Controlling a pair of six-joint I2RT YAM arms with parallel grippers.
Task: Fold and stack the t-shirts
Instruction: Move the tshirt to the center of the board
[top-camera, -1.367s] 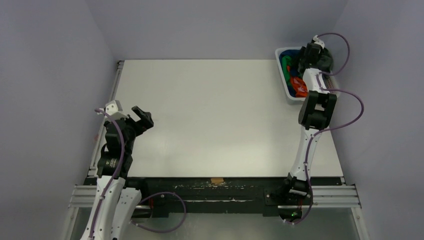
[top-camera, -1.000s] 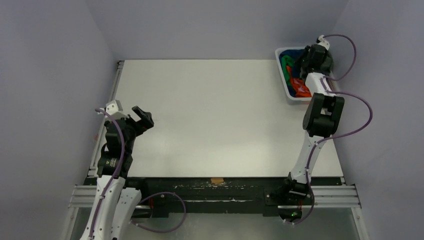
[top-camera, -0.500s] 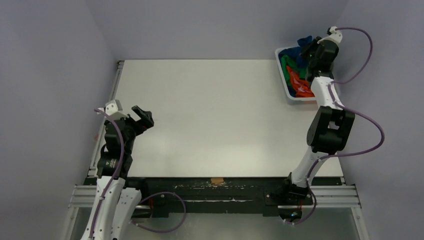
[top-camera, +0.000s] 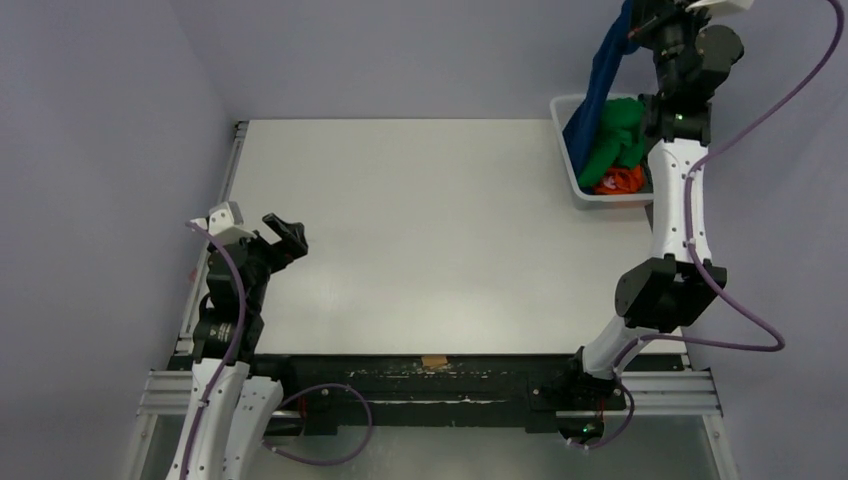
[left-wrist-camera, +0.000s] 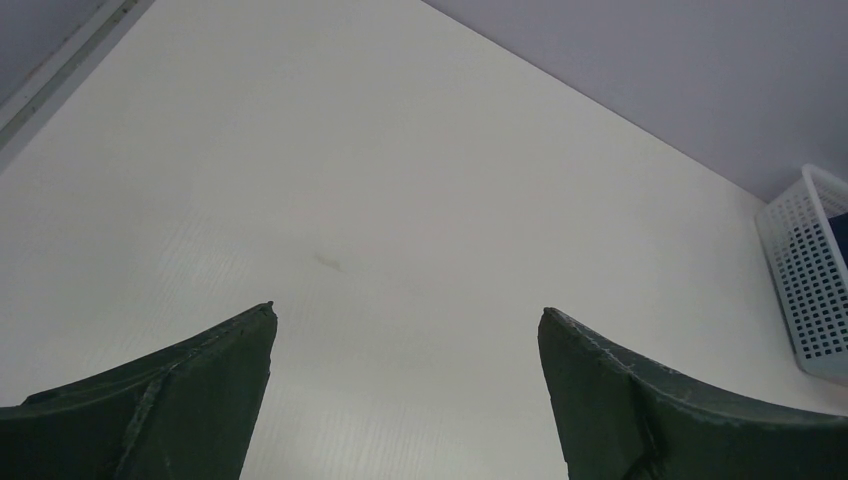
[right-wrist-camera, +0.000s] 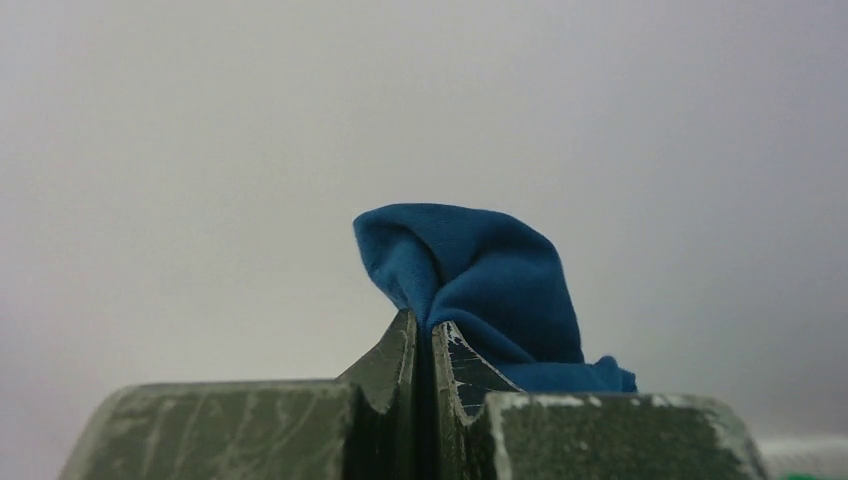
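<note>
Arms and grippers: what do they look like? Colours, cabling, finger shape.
Both the left arm and right arm have white links, black joint housings and a purple cable looping alongside. The left gripper and right gripper have dark green, scuffed fingers tapering to points.

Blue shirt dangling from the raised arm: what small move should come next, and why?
Probably swing it left, over the bare table. The right gripper is shut on the blue t-shirt, whose lower end reaches into the white basket beside the green t-shirt.
</note>
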